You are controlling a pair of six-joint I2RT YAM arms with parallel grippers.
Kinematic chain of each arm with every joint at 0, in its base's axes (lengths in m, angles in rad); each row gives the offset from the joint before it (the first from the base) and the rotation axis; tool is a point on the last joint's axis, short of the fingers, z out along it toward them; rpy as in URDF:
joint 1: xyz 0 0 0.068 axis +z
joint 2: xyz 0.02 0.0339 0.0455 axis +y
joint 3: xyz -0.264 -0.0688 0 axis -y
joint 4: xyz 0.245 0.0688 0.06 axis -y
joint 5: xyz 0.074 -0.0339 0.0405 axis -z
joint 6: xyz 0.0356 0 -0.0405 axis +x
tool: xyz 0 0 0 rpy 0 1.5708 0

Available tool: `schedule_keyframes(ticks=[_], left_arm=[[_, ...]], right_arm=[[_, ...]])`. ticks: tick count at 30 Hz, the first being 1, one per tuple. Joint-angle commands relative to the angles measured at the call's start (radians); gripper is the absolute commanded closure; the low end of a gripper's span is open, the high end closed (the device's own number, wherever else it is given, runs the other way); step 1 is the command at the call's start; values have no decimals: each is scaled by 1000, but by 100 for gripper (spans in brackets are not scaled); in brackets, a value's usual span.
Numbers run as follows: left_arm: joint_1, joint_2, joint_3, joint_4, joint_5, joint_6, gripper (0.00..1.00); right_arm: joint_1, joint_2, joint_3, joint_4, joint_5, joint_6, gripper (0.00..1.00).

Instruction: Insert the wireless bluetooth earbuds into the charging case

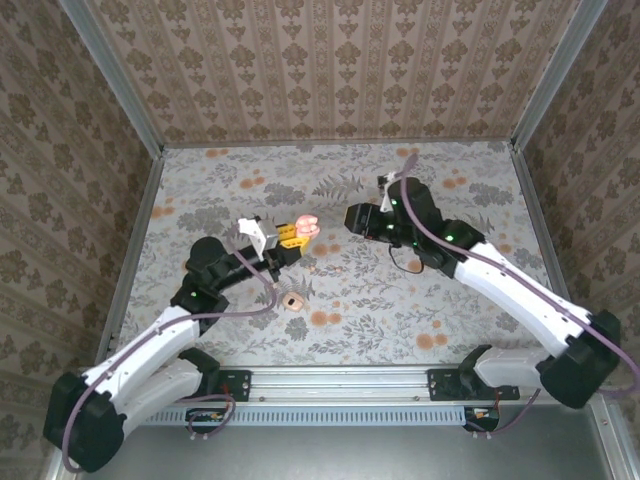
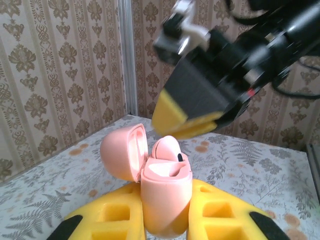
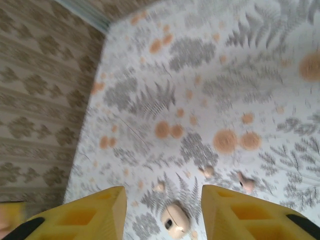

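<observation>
One charging case (image 2: 166,200), two earbuds (image 1: 292,300), two grippers (image 1: 290,236)

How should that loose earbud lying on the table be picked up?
Pinch the earbud across its rounded body, coming straight down from above. It lies on the table, with other small things near it. Being small and smooth, it probably needs a centred grip.

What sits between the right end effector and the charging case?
Nothing: in the top view only a bare strip of table separates the right end effector from the charging case.
</observation>
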Motion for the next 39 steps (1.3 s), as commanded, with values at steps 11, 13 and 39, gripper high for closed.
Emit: schedule_keyframes(ticks=[11, 13, 39], left_arm=[[12, -153, 27, -371, -79, 168, 100], [12, -151, 17, -359, -79, 162, 100], [13, -96, -8, -309, -55, 180, 100]], right_arm=[[36, 476, 127, -114, -102, -84, 66], [38, 525, 159, -155, -101, -53, 67], [67, 663, 77, -34, -102, 154, 68]])
